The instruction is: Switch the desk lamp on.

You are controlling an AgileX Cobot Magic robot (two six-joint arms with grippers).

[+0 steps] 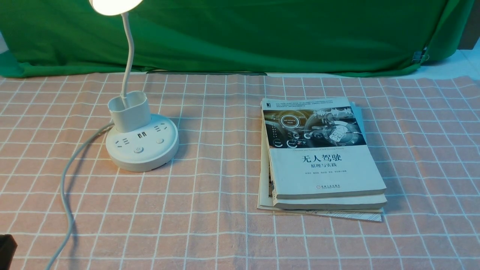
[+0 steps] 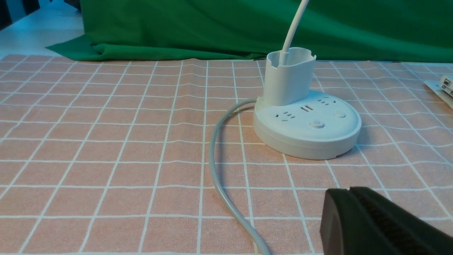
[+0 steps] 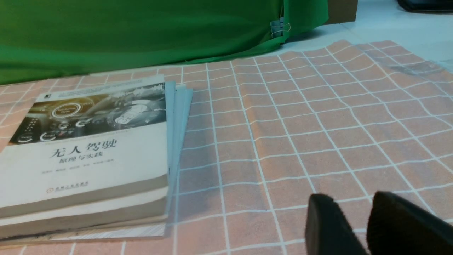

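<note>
The white desk lamp stands left of centre on the checked cloth, its round base bearing sockets, USB ports and buttons. The cup holder holds the thin gooseneck. The round head glows bright at the top edge. Its grey cord runs toward the near edge. In the left wrist view the base is ahead of my left gripper, which is shut, empty and well short of it. A dark corner of that gripper shows at the front left. My right gripper is open, empty, over bare cloth.
A stack of books lies right of centre, also in the right wrist view, left of my right gripper. A green cloth hangs behind the table. The pink checked tablecloth covers the surface.
</note>
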